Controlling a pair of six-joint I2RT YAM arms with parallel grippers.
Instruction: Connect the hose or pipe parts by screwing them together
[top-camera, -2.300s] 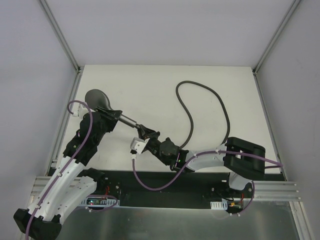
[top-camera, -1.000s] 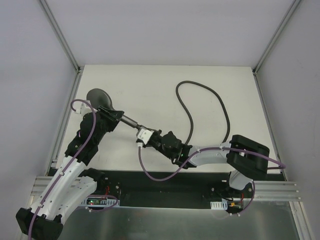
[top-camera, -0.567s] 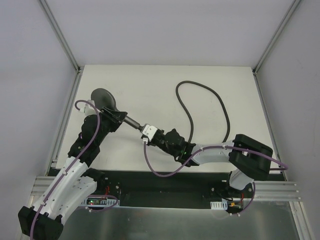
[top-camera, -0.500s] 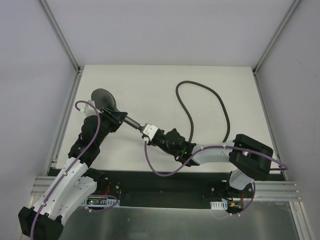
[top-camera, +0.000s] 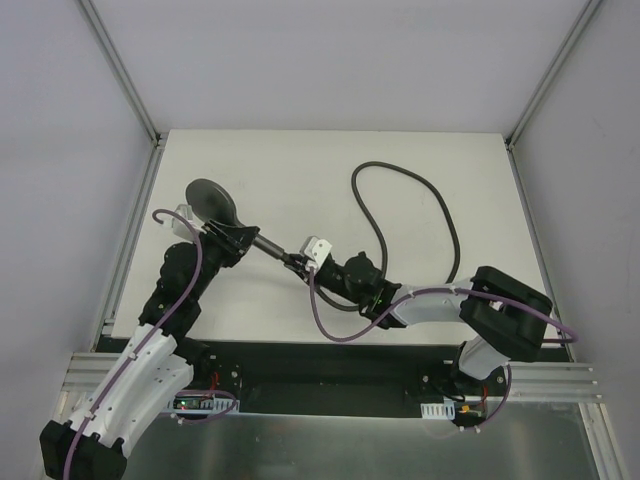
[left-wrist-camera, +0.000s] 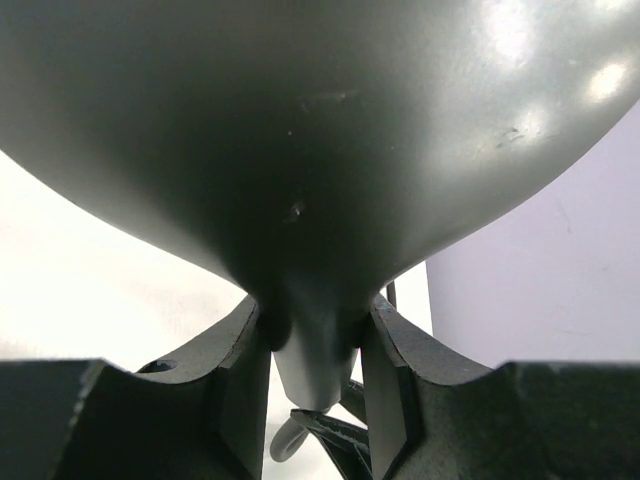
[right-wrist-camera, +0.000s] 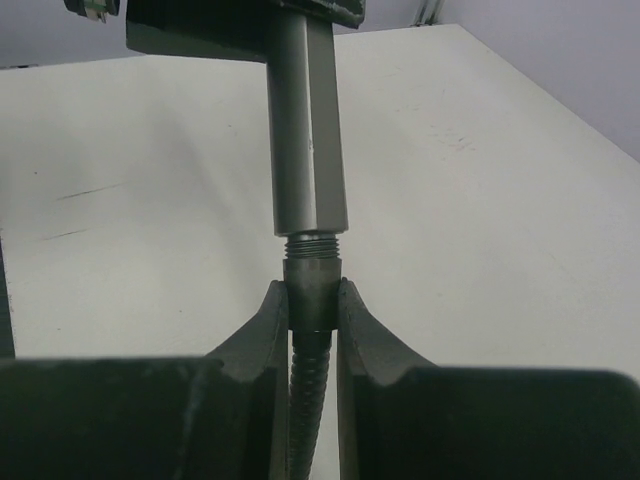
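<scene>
Top view: the joint itself is hard to read, since the right gripper (top-camera: 298, 262) and its white wrist block cover it. The hose (top-camera: 400, 185) loops over the far right of the table and drops behind the right arm; its other end is hidden.

Left wrist view: the shower head (left-wrist-camera: 300, 130) fills the frame and is cut off at the top and both sides, face not seen. The left gripper (left-wrist-camera: 315, 350) is clamped on its narrow neck, one finger on each side.

Right wrist view: the right gripper's jaws are closed on the hose's end fitting (right-wrist-camera: 311, 290). The fitting meets the threaded tip of the handle (right-wrist-camera: 305, 130) in line, with a short band of thread bare above it. How far it is screwed on, I cannot tell.

Both parts are held above the left middle of the table.

Surface: off-white table (top-camera: 300, 170), faint scuffs. Plain pale grey walls (top-camera: 330, 60) on three sides, metal rails (top-camera: 128, 80) at the corners.
</scene>
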